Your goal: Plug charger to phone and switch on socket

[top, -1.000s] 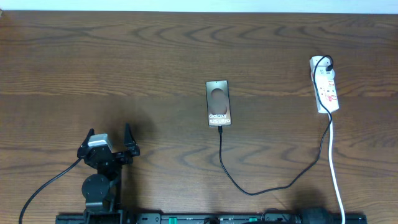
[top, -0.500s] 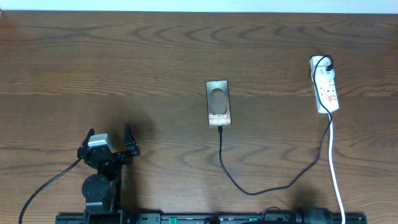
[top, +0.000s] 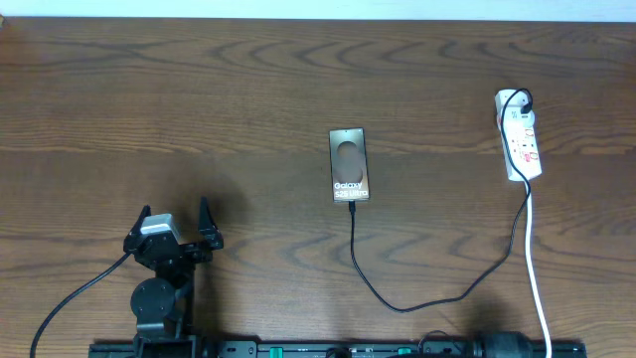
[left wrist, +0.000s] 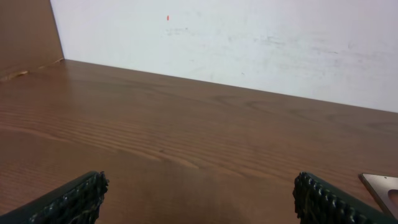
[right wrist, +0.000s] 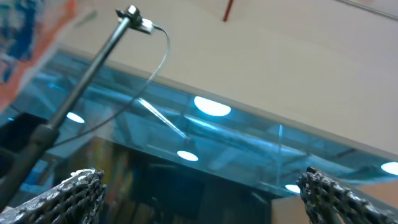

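We see a brown wood table (top: 199, 99) with a white wall (left wrist: 249, 43) at its far edge. The left gripper (top: 176, 215) sits at the near-left of the table, well apart from all task things. Its fingers (left wrist: 74, 199) are spread wide, with nothing between them. The right gripper (right wrist: 202, 199) is tilted up toward ceiling lights and a pole (right wrist: 74, 106). Its jaws are likewise far apart and empty.

The socket's white cord (top: 537, 288) runs from the socket to the near edge. The charger (top: 437, 293) loops along the table from the socket to the phone. The socket (top: 520, 134) lies far right, long axis pointing away from us. A black plug (top: 519, 99) sits in its far outlet. We cannot tell its switch state.

The phone (top: 350, 164) lies flat mid-table, lettering up, well apart from the socket. The charger's tip (top: 351, 206) touches the phone's near short edge. We cannot tell if it is seated.
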You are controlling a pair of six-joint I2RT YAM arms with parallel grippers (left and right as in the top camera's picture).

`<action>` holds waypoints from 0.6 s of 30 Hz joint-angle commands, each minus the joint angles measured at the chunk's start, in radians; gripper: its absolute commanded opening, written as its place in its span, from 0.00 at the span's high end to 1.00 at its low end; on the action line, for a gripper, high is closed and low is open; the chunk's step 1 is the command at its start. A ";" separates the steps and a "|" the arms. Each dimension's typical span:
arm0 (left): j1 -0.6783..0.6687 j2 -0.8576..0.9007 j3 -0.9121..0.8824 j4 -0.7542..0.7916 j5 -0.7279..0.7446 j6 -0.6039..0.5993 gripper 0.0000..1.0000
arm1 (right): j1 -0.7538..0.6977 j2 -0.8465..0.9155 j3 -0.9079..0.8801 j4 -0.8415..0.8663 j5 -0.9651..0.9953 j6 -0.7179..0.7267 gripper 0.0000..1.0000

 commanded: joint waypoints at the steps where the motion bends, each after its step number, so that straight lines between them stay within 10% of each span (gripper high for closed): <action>1: 0.004 -0.007 -0.014 -0.047 -0.009 0.010 0.03 | 0.026 0.000 0.000 0.030 -0.126 -0.005 0.01; 7: 0.004 -0.007 -0.014 -0.047 -0.009 0.010 0.03 | 0.098 0.001 -0.016 0.213 -0.294 -0.005 0.01; 18: 0.004 -0.007 -0.014 -0.047 -0.009 0.010 0.03 | 0.114 0.001 -0.241 0.056 -0.203 0.018 0.01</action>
